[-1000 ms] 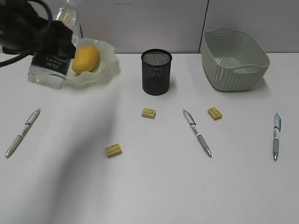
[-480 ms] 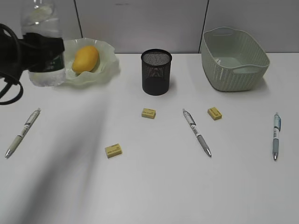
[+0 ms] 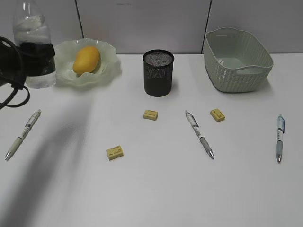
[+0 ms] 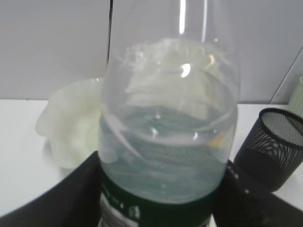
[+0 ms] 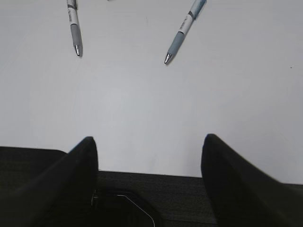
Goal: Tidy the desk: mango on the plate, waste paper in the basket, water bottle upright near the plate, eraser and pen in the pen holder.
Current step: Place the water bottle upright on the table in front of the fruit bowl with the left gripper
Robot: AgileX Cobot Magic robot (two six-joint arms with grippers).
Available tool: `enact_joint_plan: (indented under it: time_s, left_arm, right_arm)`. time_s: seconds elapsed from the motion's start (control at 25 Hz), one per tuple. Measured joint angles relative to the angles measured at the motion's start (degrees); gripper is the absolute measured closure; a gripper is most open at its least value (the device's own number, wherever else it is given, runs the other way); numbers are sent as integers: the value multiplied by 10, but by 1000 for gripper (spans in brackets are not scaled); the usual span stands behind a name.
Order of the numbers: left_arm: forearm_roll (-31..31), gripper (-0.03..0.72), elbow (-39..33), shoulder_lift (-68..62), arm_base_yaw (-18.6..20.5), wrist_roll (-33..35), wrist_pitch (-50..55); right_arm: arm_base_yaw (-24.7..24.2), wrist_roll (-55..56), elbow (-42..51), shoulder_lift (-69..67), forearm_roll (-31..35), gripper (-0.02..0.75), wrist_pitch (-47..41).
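The white tabletop [image 3: 156,189] runs back to a grey panelled wall, with the mango [image 3: 86,59] lying in the wavy-rimmed plate [image 3: 110,53] at the rear left, the black mesh pen holder [image 3: 158,73] near rear centre and the woven basket [image 3: 238,59] at the rear right. The left end effector [image 4: 158,198] is clamped on the upright water bottle [image 3: 34,49] at its dark label, just left of the plate, though whether its base touches the surface cannot be told. The right end effector [image 5: 149,156] hangs with fingers spread and nothing between them above bare tabletop, while three pens [image 3: 199,134] and three yellow erasers [image 3: 150,114] lie scattered across the middle.
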State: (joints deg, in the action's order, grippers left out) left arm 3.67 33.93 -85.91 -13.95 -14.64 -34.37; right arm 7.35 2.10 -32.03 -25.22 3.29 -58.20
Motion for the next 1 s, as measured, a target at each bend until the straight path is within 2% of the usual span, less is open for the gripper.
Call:
enact_joint_plan:
  time_s: [0.2, 0.48, 0.68, 1.0]
  left_arm:
    - [2, 207, 0, -48, 1, 1, -16]
    - [1, 207, 0, -145, 0, 1, -216]
    - [-5, 207, 0, -210, 0, 16, -294]
    - [-25, 207, 0, -295, 17, 32, -320]
  right_arm:
    - [0, 0, 0, 0, 0, 199, 0]
    - [0, 0, 0, 0, 0, 199, 0]
    - [0, 0, 0, 0, 0, 199, 0]
    - [0, 0, 0, 0, 0, 199, 0]
